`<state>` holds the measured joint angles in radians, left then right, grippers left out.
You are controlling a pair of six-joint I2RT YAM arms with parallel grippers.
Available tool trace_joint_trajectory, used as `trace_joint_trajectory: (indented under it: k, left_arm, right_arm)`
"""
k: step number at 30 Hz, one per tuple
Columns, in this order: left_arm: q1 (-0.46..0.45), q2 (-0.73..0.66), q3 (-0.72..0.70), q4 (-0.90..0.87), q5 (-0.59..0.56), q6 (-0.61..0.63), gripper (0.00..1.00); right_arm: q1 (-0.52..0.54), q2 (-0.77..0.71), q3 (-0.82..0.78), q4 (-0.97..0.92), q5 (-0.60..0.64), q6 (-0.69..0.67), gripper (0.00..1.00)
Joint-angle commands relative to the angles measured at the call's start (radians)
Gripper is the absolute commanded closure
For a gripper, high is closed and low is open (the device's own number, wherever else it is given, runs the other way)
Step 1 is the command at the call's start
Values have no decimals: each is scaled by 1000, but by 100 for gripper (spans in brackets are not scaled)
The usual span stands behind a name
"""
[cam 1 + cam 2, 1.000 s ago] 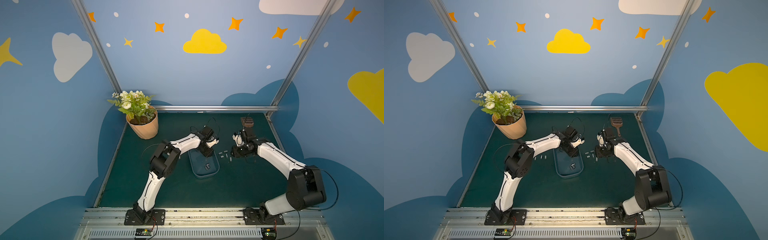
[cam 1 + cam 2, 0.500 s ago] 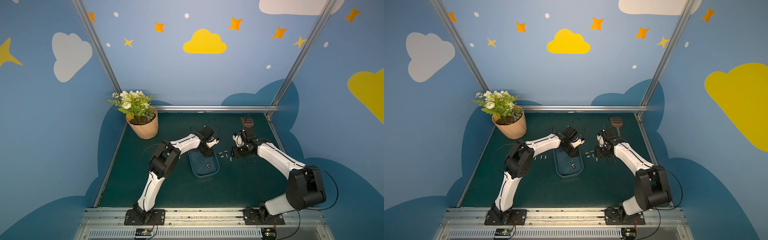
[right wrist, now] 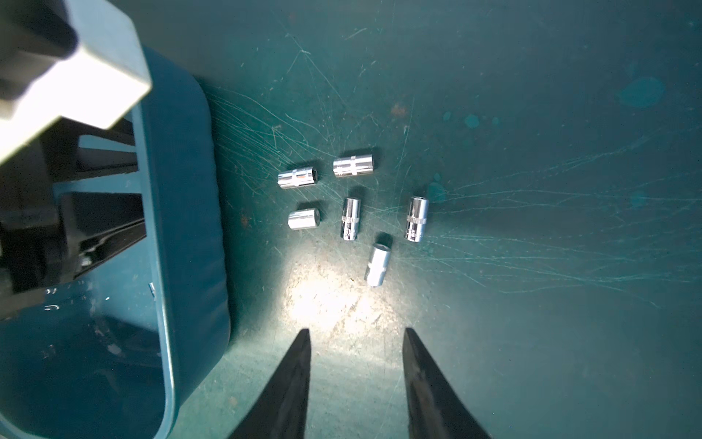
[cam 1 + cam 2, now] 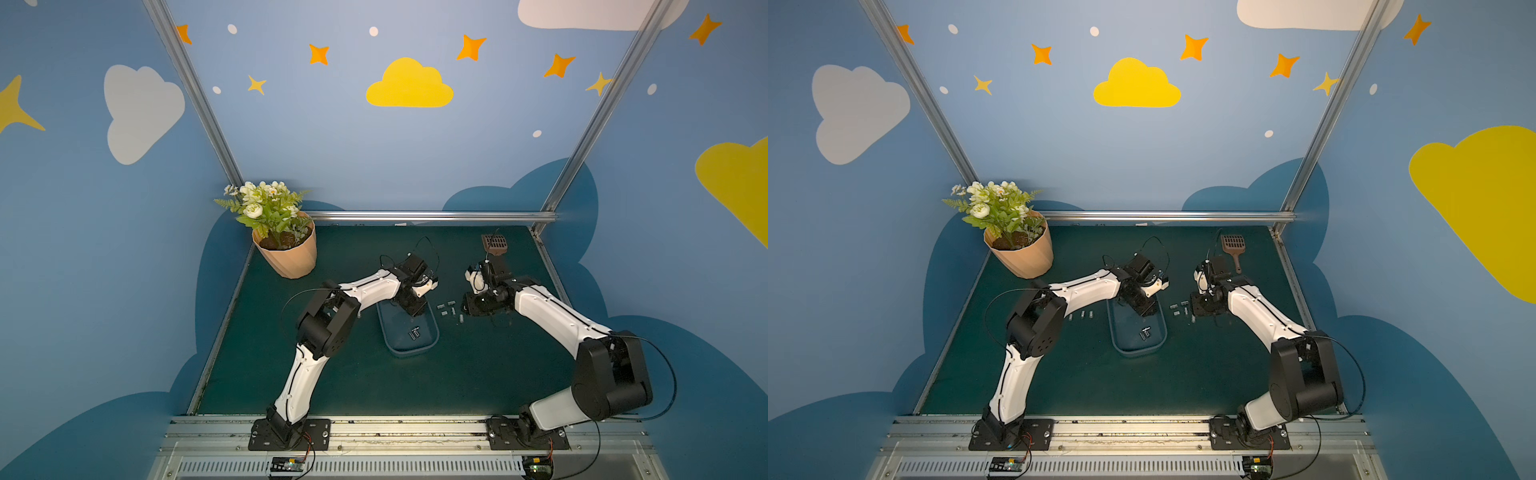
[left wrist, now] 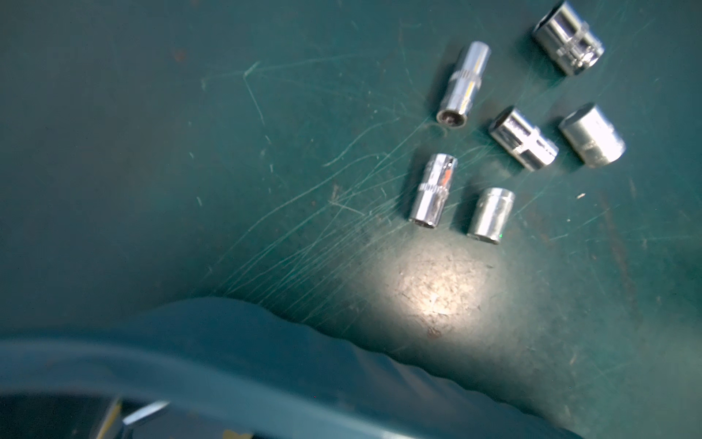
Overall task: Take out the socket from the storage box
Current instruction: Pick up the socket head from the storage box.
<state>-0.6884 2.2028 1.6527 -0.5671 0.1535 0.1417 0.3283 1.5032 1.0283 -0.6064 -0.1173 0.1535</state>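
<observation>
A few sockets (image 4: 414, 333) lie clustered on the floor of the storage box (image 4: 409, 354), toward its near end. The left gripper (image 4: 417, 311) hangs over the far end, and I cannot tell whether its jaws stand apart or hold anything. It would do best to come straight down on one socket, pinch it across its width clear of the thin wall, and lift it over the rim. Outside, six loose sockets (image 3: 351, 223) lie on the mat (image 4: 291, 374) just beside the box, near the right gripper (image 3: 356, 334), which is spread and empty.
</observation>
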Motion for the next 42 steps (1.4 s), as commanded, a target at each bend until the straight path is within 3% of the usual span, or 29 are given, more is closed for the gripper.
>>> trace_joint_trajectory:
  k: [1,30,42]
  left_arm:
    - [-3,-3,-32,-54,0,-7,60]
    - [-3,-5,-56,-46,-30,-15,73]
    - [1,-214,-104,41,-85,-67,77]
  right_arm:
    - [-8,-5,-14,3,-11,8,60]
    - [-7,-16,-27,5,-6,11,60]
    - [-9,-12,-24,7,-10,10,60]
